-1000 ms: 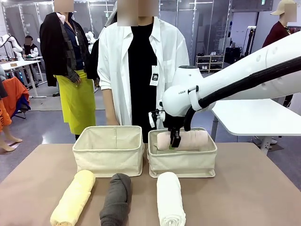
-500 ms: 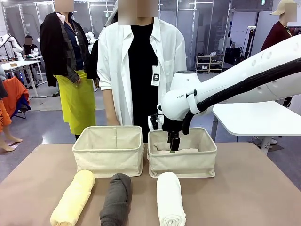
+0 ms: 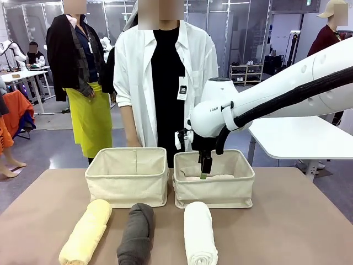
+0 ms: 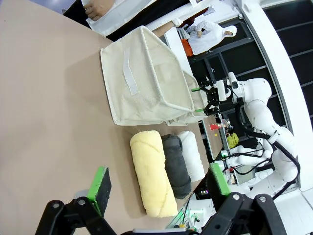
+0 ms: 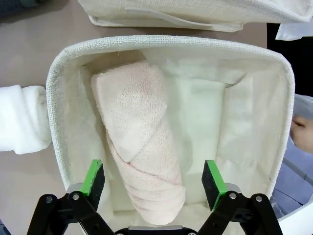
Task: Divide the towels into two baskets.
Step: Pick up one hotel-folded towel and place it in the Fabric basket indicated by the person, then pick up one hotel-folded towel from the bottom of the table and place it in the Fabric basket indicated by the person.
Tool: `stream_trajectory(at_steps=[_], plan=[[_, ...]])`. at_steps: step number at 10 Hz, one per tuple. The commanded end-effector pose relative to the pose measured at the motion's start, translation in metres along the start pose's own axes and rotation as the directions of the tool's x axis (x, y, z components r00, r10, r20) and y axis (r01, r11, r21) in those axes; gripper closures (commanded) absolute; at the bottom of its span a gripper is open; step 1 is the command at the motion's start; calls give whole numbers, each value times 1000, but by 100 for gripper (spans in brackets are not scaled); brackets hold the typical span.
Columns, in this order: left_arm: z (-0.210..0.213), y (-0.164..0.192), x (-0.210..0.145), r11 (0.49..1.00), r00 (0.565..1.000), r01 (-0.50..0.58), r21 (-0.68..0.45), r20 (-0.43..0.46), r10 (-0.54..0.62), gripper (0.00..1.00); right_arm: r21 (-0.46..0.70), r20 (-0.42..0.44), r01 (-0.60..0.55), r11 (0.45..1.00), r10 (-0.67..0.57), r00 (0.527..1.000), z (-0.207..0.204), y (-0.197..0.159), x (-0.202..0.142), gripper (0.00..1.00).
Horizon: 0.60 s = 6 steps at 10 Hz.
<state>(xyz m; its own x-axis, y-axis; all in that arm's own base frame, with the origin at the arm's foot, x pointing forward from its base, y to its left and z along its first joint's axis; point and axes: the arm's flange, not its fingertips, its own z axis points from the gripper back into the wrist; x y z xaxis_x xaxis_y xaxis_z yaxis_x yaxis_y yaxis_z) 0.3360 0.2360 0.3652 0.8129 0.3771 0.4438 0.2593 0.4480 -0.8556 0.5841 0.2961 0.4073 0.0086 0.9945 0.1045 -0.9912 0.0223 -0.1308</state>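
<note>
"FRAN" on the right arm's wrist (image 3: 215, 113)

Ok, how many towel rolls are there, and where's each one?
4. The pale yellow towel, dark grey towel and white towel lie side by side on the table; the pale pink towel lies inside the right basket. The floor of the left basket is hidden.

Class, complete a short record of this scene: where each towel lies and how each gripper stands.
pink towel: lying in the right basket
yellow towel, grey towel, white towel: side by side on the table, before the baskets
left basket: beside the right one
right gripper: open, above the pink towel
left gripper: open, over the table, holding nothing
</note>
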Motion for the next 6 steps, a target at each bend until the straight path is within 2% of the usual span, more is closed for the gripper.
stream_trajectory(at_steps=[1, 6], plan=[[2, -1, 0, 1000, 1000, 2, -3, 7, -2, 0, -1, 1, -9, 1000, 9, 1000, -1, -1, 1, 0], [2, -1, 0, 1000, 1000, 2, -3, 7, -2, 0, -1, 1, -9, 1000, 9, 1000, -1, -1, 1, 0]])
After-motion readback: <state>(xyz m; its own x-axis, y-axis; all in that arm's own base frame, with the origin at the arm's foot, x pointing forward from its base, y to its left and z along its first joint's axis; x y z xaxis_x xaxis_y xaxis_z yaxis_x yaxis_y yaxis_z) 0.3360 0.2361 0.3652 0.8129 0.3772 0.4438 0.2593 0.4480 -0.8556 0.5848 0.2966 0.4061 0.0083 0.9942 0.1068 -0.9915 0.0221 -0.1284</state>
